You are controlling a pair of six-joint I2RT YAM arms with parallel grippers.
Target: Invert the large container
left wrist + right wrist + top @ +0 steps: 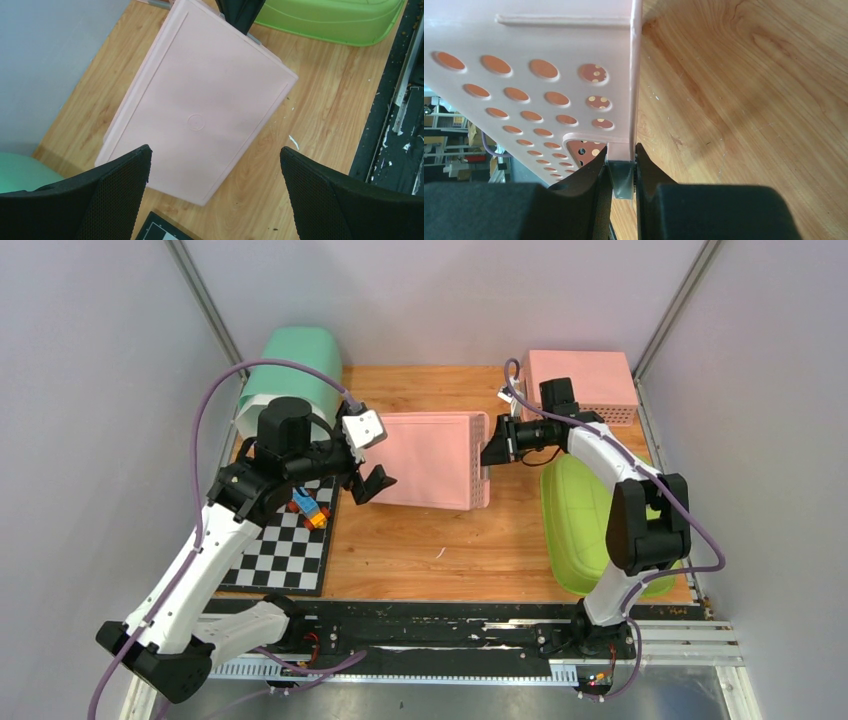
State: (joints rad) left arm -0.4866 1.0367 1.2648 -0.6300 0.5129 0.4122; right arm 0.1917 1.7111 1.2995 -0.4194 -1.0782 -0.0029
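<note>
Pink plastic marks the large container [428, 462], which is seen at the middle of the wooden table [400, 550]. Its smooth base is turned up toward the overhead view and its perforated end wall faces the right arm. The rim at that end is pinched by the right gripper [621, 167], which is clenched on it. The left gripper [214, 151] is held just off the container's opposite end, spread wide and grasping nothing. The turn is judged nearly done, though whether the rim lies flat cannot be told. Next, the held end would need to be lowered squarely and the rim then released.
</note>
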